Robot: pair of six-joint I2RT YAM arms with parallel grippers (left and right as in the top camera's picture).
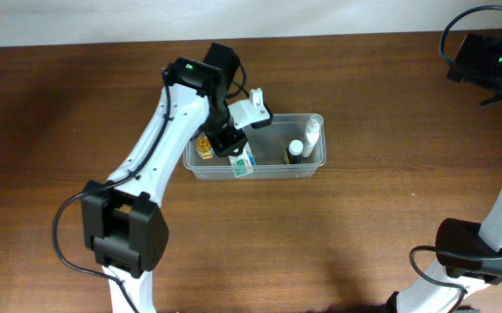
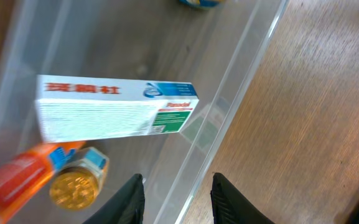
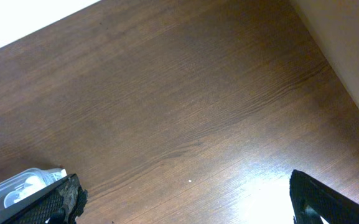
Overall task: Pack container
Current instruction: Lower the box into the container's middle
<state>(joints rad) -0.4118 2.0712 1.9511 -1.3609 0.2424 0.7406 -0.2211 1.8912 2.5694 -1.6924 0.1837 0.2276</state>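
Dark fingertips (image 2: 132, 200) of the left gripper (image 2: 178, 202) hang a little apart with nothing clamped between them. They appear to straddle, from above, the long wall of the clear container (image 2: 247, 68), which sits on the brown wooden table (image 1: 364, 226). Inside the container's left end lies a white, blue and green box (image 2: 117, 109), just beside an orange tube (image 2: 17, 177) and a gold-capped bottle (image 2: 73, 186). Toward its right end are a white bottle (image 1: 311, 132) and a smaller dark, white-capped bottle (image 1: 294, 150).

The likeliest trouble from here is the wall itself. With a finger seemingly on either side of it, any drop or sideways pull of the arm could hook the rim and drag or tip the light tub, spilling what is packed. Crowding is a second risk: the left end looks full, and another item pressed in there could ride up on the box.

From overhead the left arm's wrist covers much of that end, so how the pieces touch cannot be told. The same arm would stand in the way of any reach there from the other side. Well off the container's right end, the right gripper (image 3: 188, 202) hangs over the table with jaws wide apart and empty.
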